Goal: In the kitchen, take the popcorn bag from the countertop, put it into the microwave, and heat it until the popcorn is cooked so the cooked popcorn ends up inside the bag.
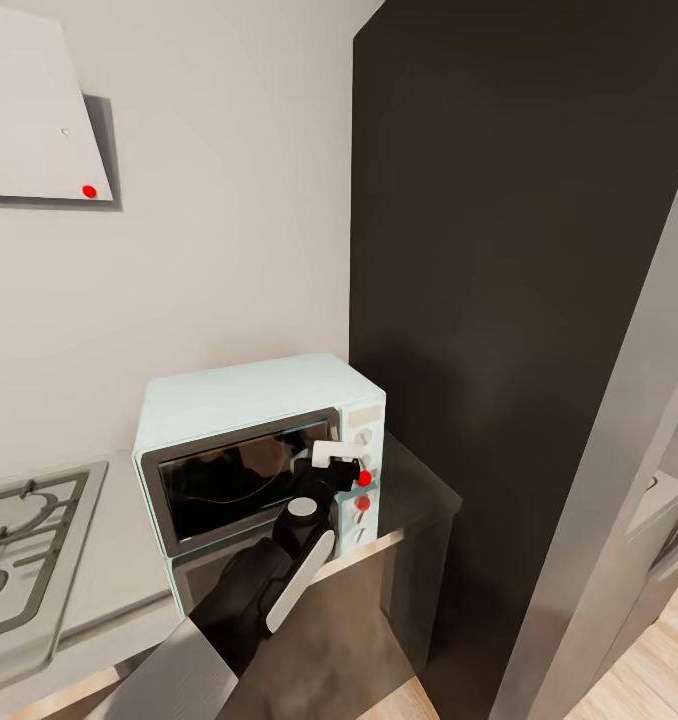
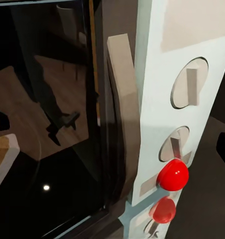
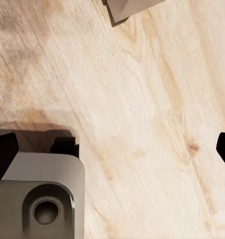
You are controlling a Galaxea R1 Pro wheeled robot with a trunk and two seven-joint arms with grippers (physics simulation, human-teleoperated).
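The pale mint microwave (image 1: pixel 249 400) stands on the grey countertop (image 1: pixel 424 500) against the wall, its dark glass door (image 1: pixel 234 480) looking shut. My left gripper (image 1: pixel 331 462) is up against the door's right edge, beside the knobs and the red indicator light (image 1: pixel 365 478). In the left wrist view the beige door handle (image 2: pixel 123 109), a knob (image 2: pixel 191 84) and the red light (image 2: pixel 172 175) lie close ahead of the open left gripper (image 2: pixel 112 144). The popcorn bag is hidden; only dim brown reflections show in the glass. My right gripper (image 3: pixel 112 149) hangs open over the wooden floor.
A tall dark-sided fridge (image 1: pixel 509 300) rises right beside the microwave. A gas hob (image 1: pixel 19 560) lies at the left of the worktop, with a white hood (image 1: pixel 34 110) above. The right wrist view holds the wooden floor (image 3: pixel 142 109) and the robot's grey base (image 3: pixel 43 199).
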